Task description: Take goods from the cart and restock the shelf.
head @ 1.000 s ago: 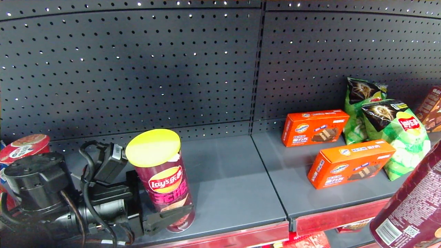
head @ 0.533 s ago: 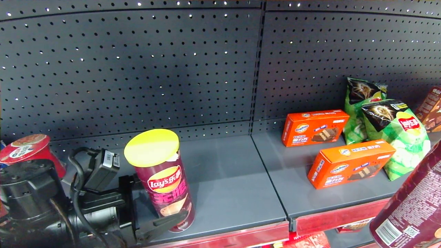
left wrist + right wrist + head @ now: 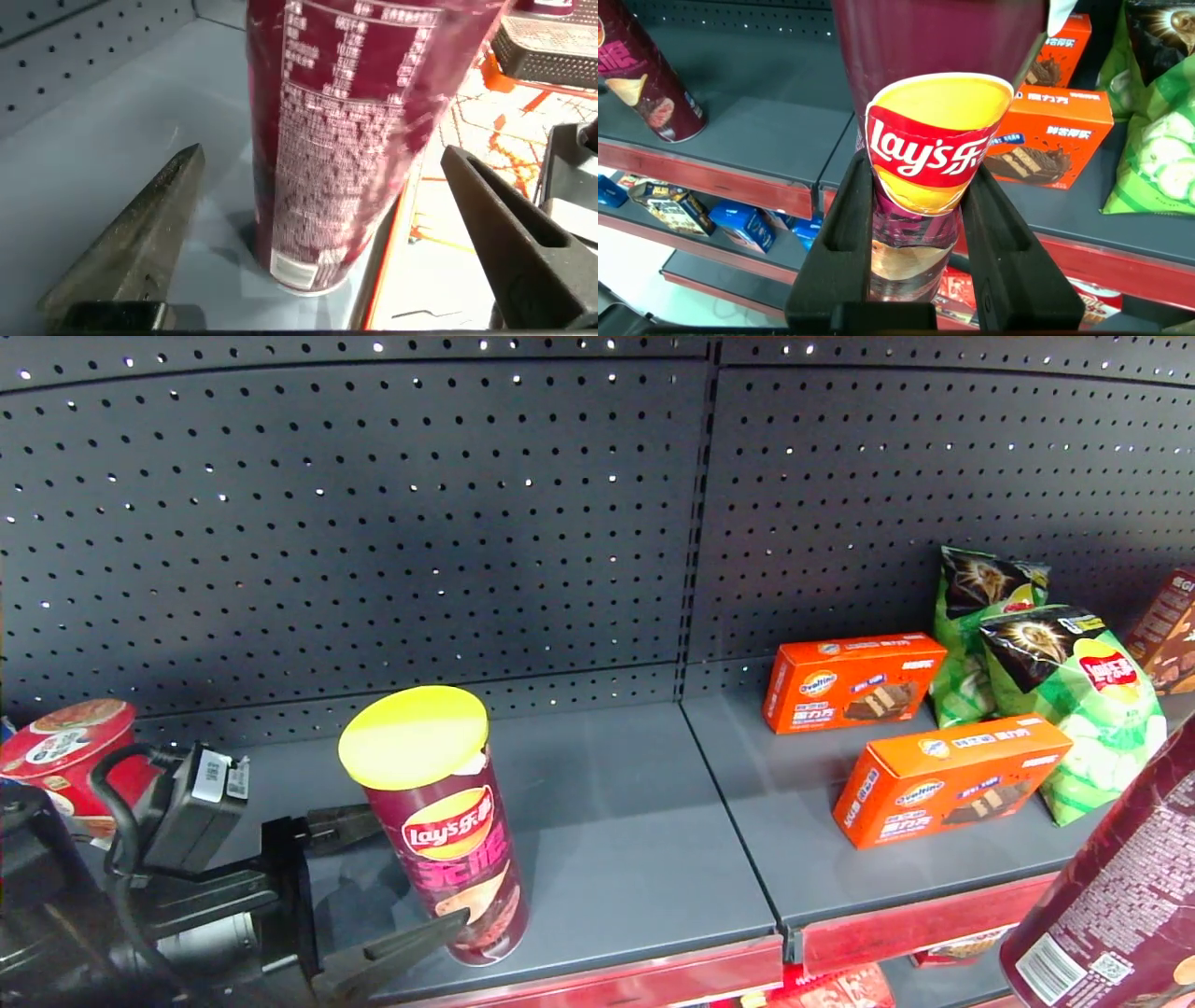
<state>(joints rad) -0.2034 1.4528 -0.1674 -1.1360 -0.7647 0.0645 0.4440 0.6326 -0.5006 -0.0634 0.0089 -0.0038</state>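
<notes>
The can (image 3: 439,821) stands upright on the shelf (image 3: 616,821), close to its front lip, so the step in hand looks like the left gripper (image 3: 420,865) letting go and clearing away. To do that well, the arm should draw straight back along the line of its fingers (image 3: 140,233), with the jaws held as wide as they are. A tall, narrow can this near the lip would likely tip from a light brush, and the near finger passes low by its base. Any sideways swing or lift should wait until both tips are past the can. The second can (image 3: 938,159) can then go in to the right of the can, where the shelf is bare, before the boxes (image 3: 948,775) farther right.

The left gripper sits low and level to the left of the can, its fingers spread and pointing past it. One finger lies behind the can and one in front, and neither appears to touch it. The wrist and its cable lie farther left of the can, towards a red cup (image 3: 65,737).

The right gripper (image 3: 923,215) is well to the right of the can and nearer the robot, a little above shelf level. Its fingers are pressed onto the second can's lower half, and that can leans up towards the shelf.
</notes>
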